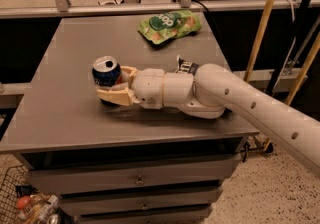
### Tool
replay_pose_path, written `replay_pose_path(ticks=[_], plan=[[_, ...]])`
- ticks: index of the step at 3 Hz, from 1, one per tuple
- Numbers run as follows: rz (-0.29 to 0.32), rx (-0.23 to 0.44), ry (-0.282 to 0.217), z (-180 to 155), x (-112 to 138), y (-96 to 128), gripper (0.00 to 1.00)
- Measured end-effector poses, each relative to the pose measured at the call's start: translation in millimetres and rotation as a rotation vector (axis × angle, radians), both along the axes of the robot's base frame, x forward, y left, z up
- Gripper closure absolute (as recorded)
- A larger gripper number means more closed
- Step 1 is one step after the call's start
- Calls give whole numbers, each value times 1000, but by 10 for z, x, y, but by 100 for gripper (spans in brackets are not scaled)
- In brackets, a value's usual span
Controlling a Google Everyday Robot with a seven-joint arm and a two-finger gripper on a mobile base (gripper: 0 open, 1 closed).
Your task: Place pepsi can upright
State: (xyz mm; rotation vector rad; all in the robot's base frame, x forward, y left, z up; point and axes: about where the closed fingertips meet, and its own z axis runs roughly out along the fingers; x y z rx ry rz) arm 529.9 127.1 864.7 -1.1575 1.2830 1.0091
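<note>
The pepsi can (106, 73), blue with a silver top and pull tab, stands roughly upright on the grey table (65, 113), left of the middle. My gripper (114, 85) reaches in from the right, low over the table. Its tan fingers (116, 99) are opening around the can's lower half, one in front and one behind. The white arm runs off to the lower right.
A green chip bag (169, 25) lies at the back of the table. A small dark packet (187, 66) pokes out behind my arm. Drawers are below the tabletop. A wire basket (20, 203) with items sits on the floor at lower left. Wooden poles stand at right.
</note>
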Motion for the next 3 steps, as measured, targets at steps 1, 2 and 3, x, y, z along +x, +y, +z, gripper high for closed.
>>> replay_pose_path(ticks=[1, 2, 3], plan=[[0, 0, 0, 6, -1, 1, 52], [0, 0, 0, 9, -1, 2, 28], [4, 0, -1, 14, -12, 22, 7]])
